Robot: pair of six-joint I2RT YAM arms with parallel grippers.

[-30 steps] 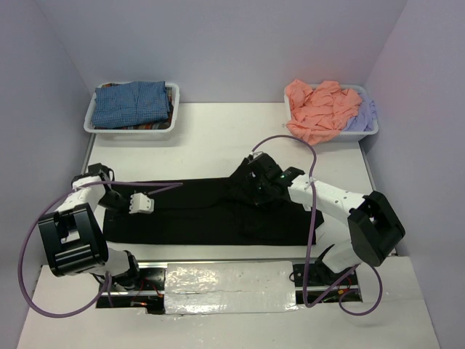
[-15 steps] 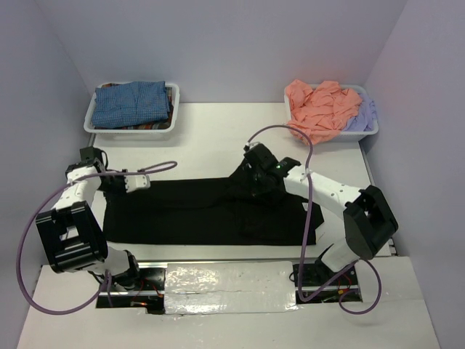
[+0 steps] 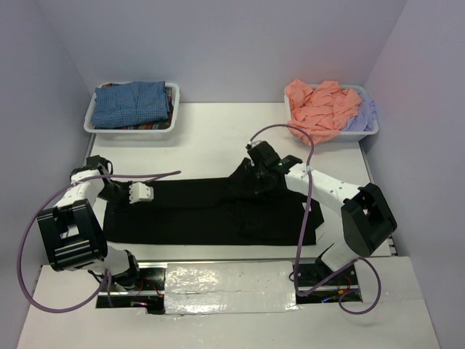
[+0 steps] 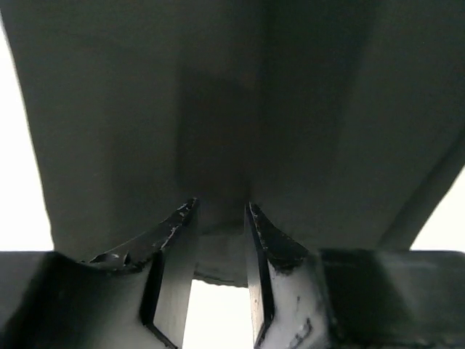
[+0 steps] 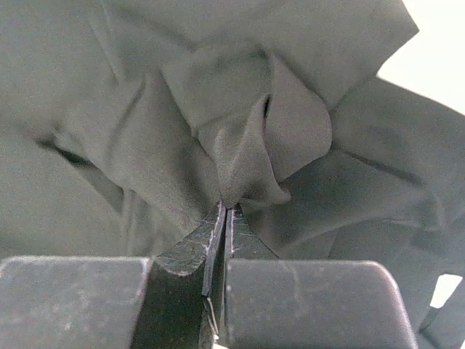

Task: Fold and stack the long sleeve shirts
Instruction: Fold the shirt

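White flat table top (image 3: 211,142): light, matte, rectangular. Large plain black long sleeve shirt (image 3: 196,214) lay spread across near middle, long axis running left to right, cloth bunched into raised fold at far edge, right of centre. White plastic bin (image 3: 127,133) stood at far left corner; second white plastic bin (image 3: 363,134) stood at far right corner; both well apart from shirt, bare surface between. Crinkled silver foil strip (image 3: 229,285) covered near edge, just beside shirt's near hem.

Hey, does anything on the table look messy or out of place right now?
The black shirt lies mostly flat, but its far edge is bunched where the right gripper pinches it. The pink shirt droops over the front rim of its bin.
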